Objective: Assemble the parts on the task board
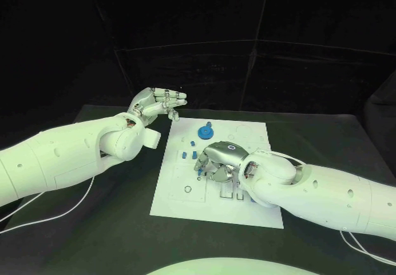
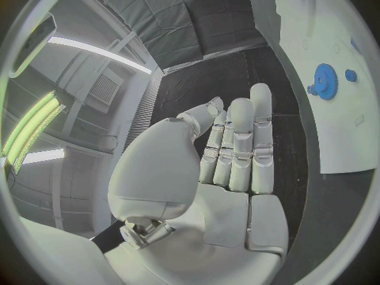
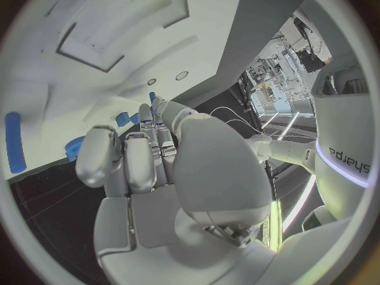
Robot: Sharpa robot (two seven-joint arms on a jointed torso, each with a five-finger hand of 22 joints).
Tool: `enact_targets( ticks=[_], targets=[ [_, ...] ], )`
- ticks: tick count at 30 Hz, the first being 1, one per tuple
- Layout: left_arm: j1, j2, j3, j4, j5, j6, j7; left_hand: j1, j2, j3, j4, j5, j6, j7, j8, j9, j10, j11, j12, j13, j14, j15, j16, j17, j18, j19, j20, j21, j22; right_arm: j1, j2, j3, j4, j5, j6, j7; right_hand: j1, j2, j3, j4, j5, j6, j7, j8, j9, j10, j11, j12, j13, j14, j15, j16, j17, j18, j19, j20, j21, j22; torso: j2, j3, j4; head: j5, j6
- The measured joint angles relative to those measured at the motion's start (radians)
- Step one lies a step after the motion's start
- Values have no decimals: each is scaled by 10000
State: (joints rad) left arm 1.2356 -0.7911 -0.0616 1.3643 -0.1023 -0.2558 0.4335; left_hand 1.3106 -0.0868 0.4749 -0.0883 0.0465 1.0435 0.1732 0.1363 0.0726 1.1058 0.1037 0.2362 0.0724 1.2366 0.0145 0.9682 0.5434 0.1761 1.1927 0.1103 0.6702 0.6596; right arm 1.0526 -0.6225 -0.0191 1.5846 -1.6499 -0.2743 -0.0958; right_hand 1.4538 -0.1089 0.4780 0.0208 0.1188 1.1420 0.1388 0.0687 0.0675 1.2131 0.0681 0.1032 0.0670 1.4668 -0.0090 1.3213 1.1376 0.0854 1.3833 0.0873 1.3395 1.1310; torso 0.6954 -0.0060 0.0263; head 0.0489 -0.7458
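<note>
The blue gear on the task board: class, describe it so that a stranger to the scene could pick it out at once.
Start at the white task board in the middle of the black table. Look to its far end, beyond the right hand that hovers over the board. There lies the blue gear, a round toothed disc, far bigger than the small blue pieces near it.

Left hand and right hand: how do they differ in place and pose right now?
The left hand is raised off the far left corner of the task board, while the right hand is down over the board's middle. The left hand's fingers lie straight and together with nothing in them; the right hand's curl down near the blue parts, and whether it holds one is unclear. Both are silver hands on white arms.
</note>
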Motion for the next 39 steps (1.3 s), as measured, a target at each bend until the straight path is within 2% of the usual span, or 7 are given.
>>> enact_targets(
  ticks=[14, 35, 39],
  targets=[
    [0, 9, 0, -16, 2, 15, -15, 0, 0, 0, 0, 0, 0, 0, 0, 1, 0, 0, 0, 0, 0, 0, 0, 1, 0, 0, 0, 0, 1, -104, 116, -3, -98, -287, 363, -11, 0, 0, -1, 0, 0, -10, -9, -1, 3, 0, 0, 0, 1, 0, 0, 0, 0, -1, 0, 0, 0, -1, -6, 1, 0, 91, -115],
    [0, 4, -1, -50, 4, 47, -41, 0, 0, -29, -29, 0, -37, 35, 0, -7, 0, -1, 0, -1, 0, 0, 0, -23, 0, 0, 0, -41, -14, -117, 252, 1, -145, -757, 601, -249, -51, -52, 55, 3, -1, -14, -12, -2, 0, 0, 0, 1, 2, 0, 0, 0, 1, 0, 0, 0, 0, -2, -9, 1, -11, 84, -136],
    [0, 4, -1, -52, 5, 54, -50, 0, 0, -28, -29, 0, -37, 35, 0, -6, 1, 0, 0, 0, 0, 0, 0, -23, -1, 0, 0, -41, -13, -124, 282, -87, -144, -900, 672, -314, -300, -151, 56, 4, 37, -65, 9, -3, 1, -1, -1, -40, 2, 0, 0, 0, -9, -1, 0, 0, -1, -2, -8, -1, -7, 89, -151]
  ],
)
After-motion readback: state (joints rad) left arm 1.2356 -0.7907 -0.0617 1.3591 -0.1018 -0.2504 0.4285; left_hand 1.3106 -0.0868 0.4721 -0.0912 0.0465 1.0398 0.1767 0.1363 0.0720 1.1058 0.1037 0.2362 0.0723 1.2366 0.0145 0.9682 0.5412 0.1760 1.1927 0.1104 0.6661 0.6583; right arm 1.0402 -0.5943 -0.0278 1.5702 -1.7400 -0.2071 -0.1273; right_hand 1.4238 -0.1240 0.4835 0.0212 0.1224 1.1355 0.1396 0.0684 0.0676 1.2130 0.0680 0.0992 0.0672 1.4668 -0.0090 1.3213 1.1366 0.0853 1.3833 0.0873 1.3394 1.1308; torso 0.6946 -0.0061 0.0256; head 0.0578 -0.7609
